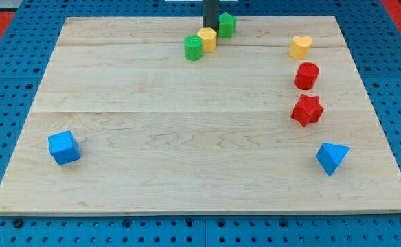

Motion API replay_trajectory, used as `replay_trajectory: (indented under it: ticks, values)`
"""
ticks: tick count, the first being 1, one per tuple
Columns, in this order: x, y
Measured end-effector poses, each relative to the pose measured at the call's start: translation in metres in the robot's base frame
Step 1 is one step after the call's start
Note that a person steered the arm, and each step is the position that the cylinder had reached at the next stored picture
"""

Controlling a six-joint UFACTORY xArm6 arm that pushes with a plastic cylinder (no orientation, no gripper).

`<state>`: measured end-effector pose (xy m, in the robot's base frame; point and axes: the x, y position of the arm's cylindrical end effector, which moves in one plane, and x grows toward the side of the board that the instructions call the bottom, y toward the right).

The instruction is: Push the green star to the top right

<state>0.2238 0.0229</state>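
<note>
My tip (211, 28) comes down at the view's top, near the middle of the desk's (187, 137) far edge. There is no claw here, only a straight dark rod, so nothing opens, closes or grips. The rod's lower end stands just behind the yellow block (207, 38) and just left of the green star (226, 25); whether it touches either one, I cannot tell. The green star sits at the view's top, a little right of centre, close to the desk's far edge and well apart from the top right corner. The yellow block lies just below and left of the star, and its shape is a hexagon. A green cylinder (193, 48) touches the yellow block on its lower left, so these three form a short slanted row rising toward the right. Well apart, on the view's right, a column of blocks runs downward: a yellow heart (300, 46) at the top, a red cylinder (307, 75) just below it, a red star (307, 110) below that, and a blue triangle (331, 158) lowest, slightly farther right. A blue cube (64, 147) sits alone at the lower left. The desk is pale wood, resting on a blue pegboard (8, 62).
</note>
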Motion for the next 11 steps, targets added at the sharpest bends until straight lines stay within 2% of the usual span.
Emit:
replay_trajectory:
  ticks: [2, 3, 6, 10, 11]
  values:
    - [-0.03, 0.002]
    - [-0.029, 0.013]
    - [0.012, 0.066]
    - [0.016, 0.131]
    - [0.013, 0.13]
